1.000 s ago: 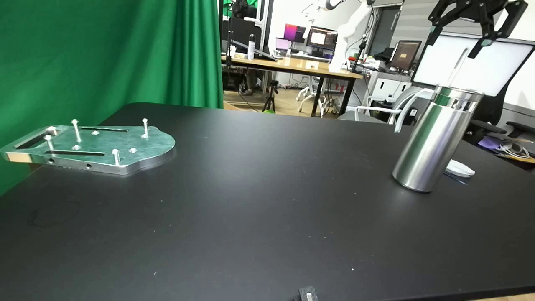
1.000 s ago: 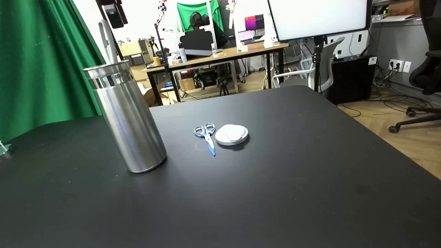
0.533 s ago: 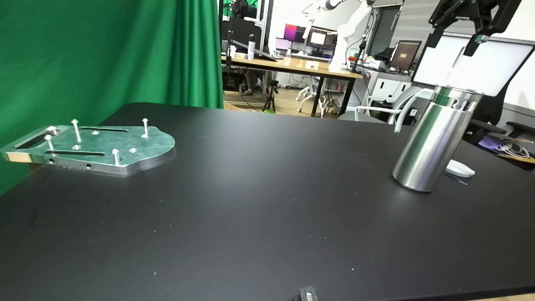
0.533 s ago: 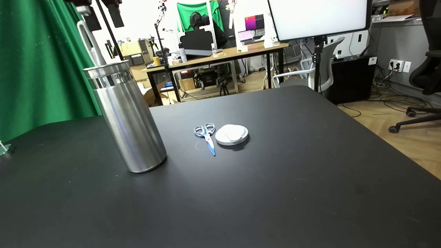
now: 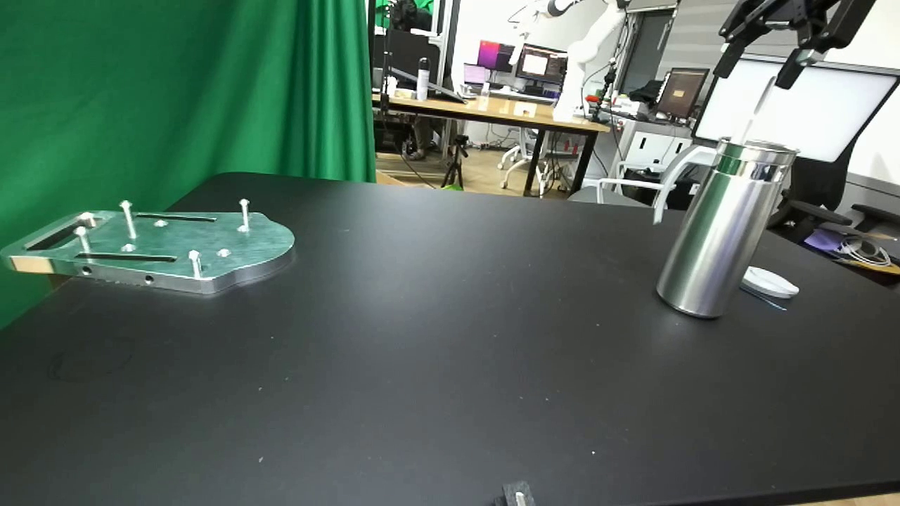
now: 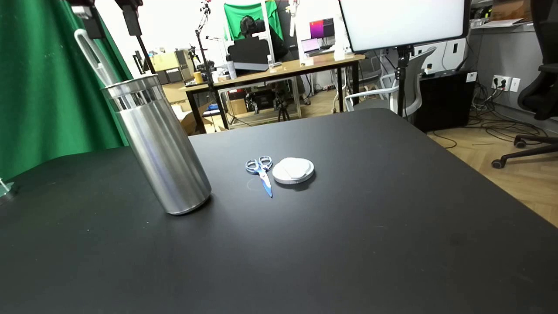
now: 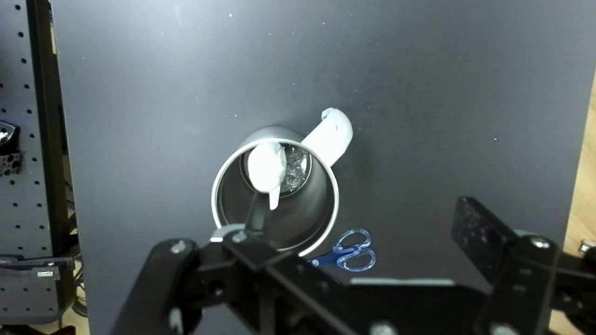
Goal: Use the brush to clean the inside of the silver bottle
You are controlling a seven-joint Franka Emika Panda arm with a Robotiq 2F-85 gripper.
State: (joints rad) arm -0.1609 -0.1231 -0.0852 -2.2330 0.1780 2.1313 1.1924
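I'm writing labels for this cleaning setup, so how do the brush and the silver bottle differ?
Colour: the visible part of the brush is white; the silver bottle has a bare metal body.
Width: the brush is slender; the silver bottle is far wider.
Pose: the brush pokes out of the bottle's mouth; the silver bottle stands on the table.
Shared: in both exterior views, what shows of each is longer than wide.

A table (image 6: 348, 244) bears bottle (image 6: 163, 152), scissors (image 6: 263, 173), plate (image 5: 183, 239), apparent lid (image 6: 293, 170).
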